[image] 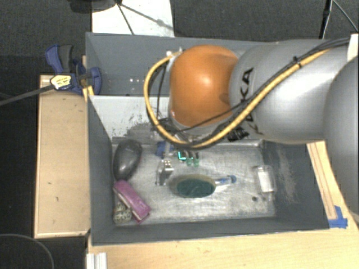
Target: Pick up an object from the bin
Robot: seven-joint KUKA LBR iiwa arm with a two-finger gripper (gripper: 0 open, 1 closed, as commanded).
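The gripper (166, 170) hangs low over the scuffed grey bin floor (230, 205); whether it is open or closed cannot be told. Just beside it, on the arm's side, lies a dark green oval brush (195, 187). A grey mouse (127, 158) and a purple block (132, 200) lie on its far side.

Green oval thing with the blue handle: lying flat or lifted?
Lying flat: the green oval thing rests on the bin floor, the pincer beside its left end, not holding it.

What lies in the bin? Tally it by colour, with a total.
Dark grey: 1, the mouse
Purple: 1, the block
Dark green: 1, the oval disc
White: 1, the small piece
Mottled brown: 1, the lump
Total: 5
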